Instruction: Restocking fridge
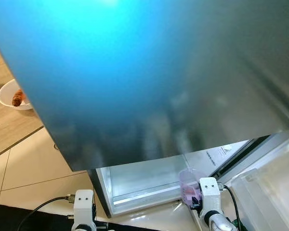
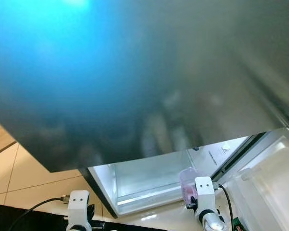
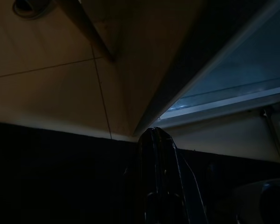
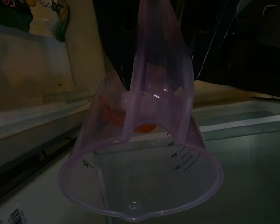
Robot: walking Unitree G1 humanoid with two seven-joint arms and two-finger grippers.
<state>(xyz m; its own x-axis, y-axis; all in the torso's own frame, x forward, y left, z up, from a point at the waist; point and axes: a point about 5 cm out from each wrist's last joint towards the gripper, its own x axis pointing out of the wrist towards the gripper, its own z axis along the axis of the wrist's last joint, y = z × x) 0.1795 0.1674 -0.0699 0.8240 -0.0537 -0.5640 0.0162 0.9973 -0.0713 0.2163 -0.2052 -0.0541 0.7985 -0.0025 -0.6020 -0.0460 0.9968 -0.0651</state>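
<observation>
Right gripper carries a measuring jug at the open fridge; placement not yet made.

The right gripper (image 1: 195, 195) pinches the handle of a translucent purple plastic measuring jug (image 4: 140, 154), which holds something orange-red at its base, just in front of the lit fridge compartment (image 1: 144, 180). The jug is not set down, so I judge the stocking step begun but unfinished. The left gripper (image 3: 156, 154) hangs low over the tiled floor (image 1: 29, 163), fingers pressed together, idle. The large blurred grey-blue fridge door panel (image 1: 144, 72) overhangs close above. The clear door bin (image 1: 269, 183) crowds the right side, and open room is mainly straight ahead into the compartment. A white bowl (image 1: 7, 94) with a brown item sits on the wooden table top, well apart.
</observation>
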